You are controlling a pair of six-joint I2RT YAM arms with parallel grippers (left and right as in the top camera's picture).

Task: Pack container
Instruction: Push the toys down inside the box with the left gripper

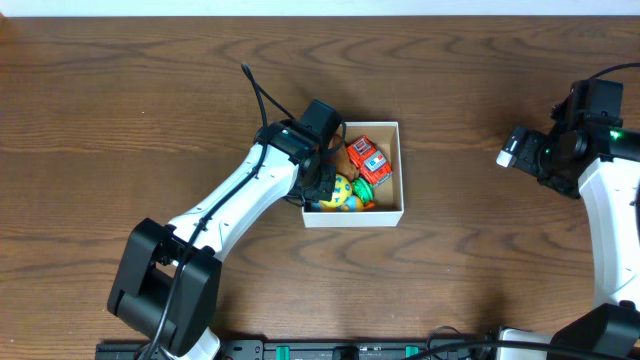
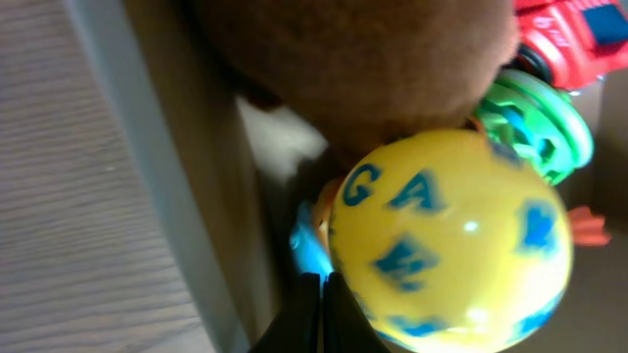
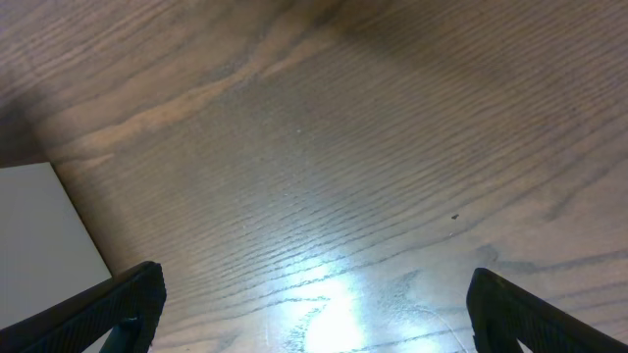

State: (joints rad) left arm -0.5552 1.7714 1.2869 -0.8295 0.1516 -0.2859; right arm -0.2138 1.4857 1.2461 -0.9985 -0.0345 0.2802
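Note:
The container (image 1: 355, 217), a small white box, sits at the table's middle. It holds a red toy car (image 1: 367, 157), a yellow ball with blue letters (image 1: 346, 192) and a green toy (image 1: 364, 188). My left gripper (image 1: 320, 187) is shut and empty, low inside the box at its left wall. In the left wrist view its fingertips (image 2: 322, 281) sit between the box wall (image 2: 186, 196) and the yellow ball (image 2: 451, 240), with a brown plush (image 2: 363, 59), the green toy (image 2: 540, 123) and the red car (image 2: 574, 34) beyond. My right gripper (image 1: 522, 150) (image 3: 314, 294) is open over bare wood, far right.
The wooden table (image 1: 150, 100) surrounds the box. A black cable (image 1: 262, 100) runs from the left arm over the table behind the box. A pale flat surface (image 3: 39, 240) shows at the left edge of the right wrist view; I cannot tell what it is.

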